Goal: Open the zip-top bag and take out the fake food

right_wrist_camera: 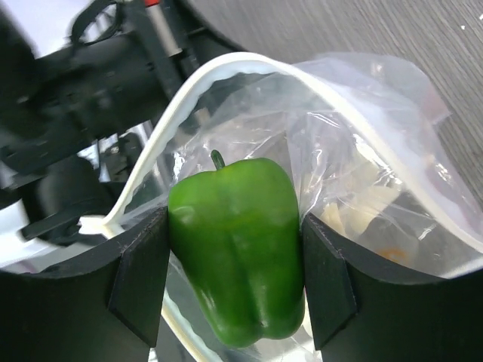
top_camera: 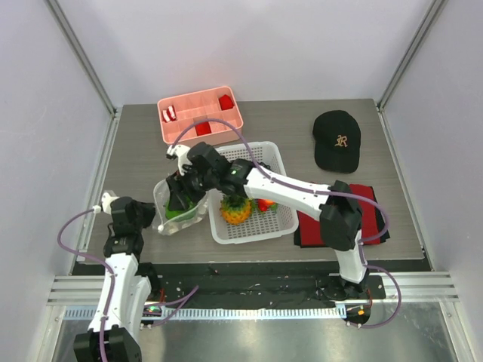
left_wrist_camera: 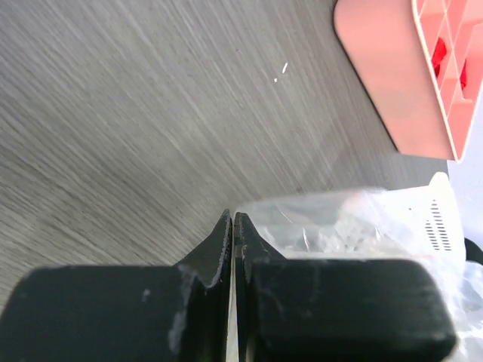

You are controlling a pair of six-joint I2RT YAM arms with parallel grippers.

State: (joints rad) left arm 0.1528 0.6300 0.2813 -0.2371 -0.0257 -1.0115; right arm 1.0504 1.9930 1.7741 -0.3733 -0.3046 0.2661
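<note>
Zip-top bag (top_camera: 169,220) lies on the tabletop (top_camera: 136,151) just left of the white basket (top_camera: 275,226), its mouth pulled wide, with the white zip rim (right_wrist_camera: 226,64) arching over the opening in the right wrist view. The right end effector (right_wrist_camera: 235,275) reaches into that mouth and pinches a green pepper (right_wrist_camera: 238,241) between its two fingers (right_wrist_camera: 139,279), the pepper sitting below the rim and inside the plastic. Whitish pieces (right_wrist_camera: 362,207) lie deeper in the bag, to one side of the pepper. The left end effector (left_wrist_camera: 232,226) has its fingers pressed together on the bag's outer edge, and the film fans out right from their tips. A pineapple (top_camera: 235,210) and a red piece (top_camera: 266,204) lie in the basket. The pink tray (top_camera: 162,122) stands beyond the bag. Bare tabletop runs left of the bag to the table's edge.
</note>
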